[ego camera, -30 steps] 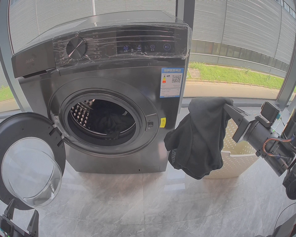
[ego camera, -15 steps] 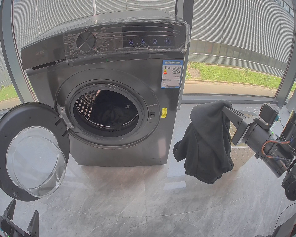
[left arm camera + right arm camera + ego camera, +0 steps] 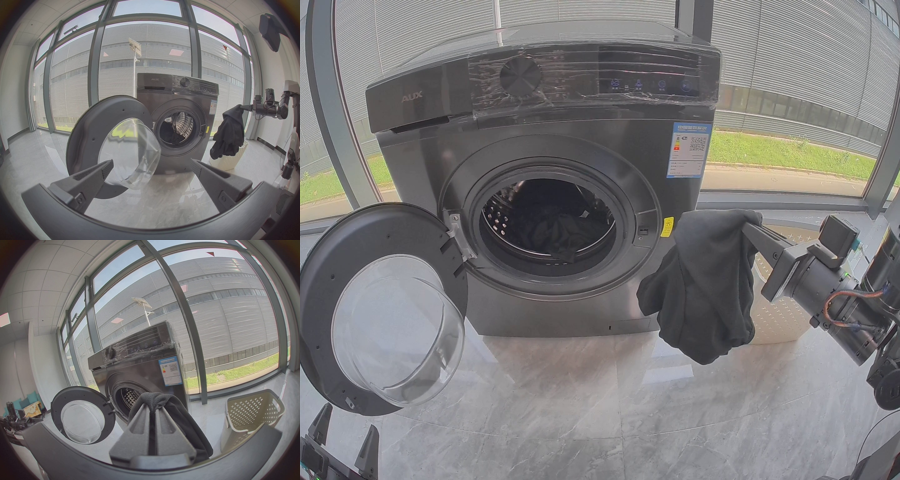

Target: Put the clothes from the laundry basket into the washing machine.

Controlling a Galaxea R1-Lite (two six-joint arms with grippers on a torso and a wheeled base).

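The grey washing machine (image 3: 562, 125) stands with its round door (image 3: 381, 312) swung open to the left, and dark clothes (image 3: 556, 228) lie inside the drum. My right gripper (image 3: 751, 232) is shut on a dark garment (image 3: 703, 287), which hangs in the air just right of the machine's opening, in front of the white laundry basket (image 3: 784, 319). In the right wrist view the gripper (image 3: 152, 408) pinches the garment (image 3: 187, 427), with the basket (image 3: 254, 415) beside it. My left gripper (image 3: 349, 417) is low at the front left, open with nothing in it (image 3: 151, 162).
Bare grey marble floor (image 3: 612, 412) lies in front of the machine. Tall windows (image 3: 800, 94) run behind the machine and basket. The open door juts out over the floor on the left.
The whole head picture has shifted, so the camera moved. The right gripper with the garment now stands nearer the machine's opening. The left gripper has moved too.
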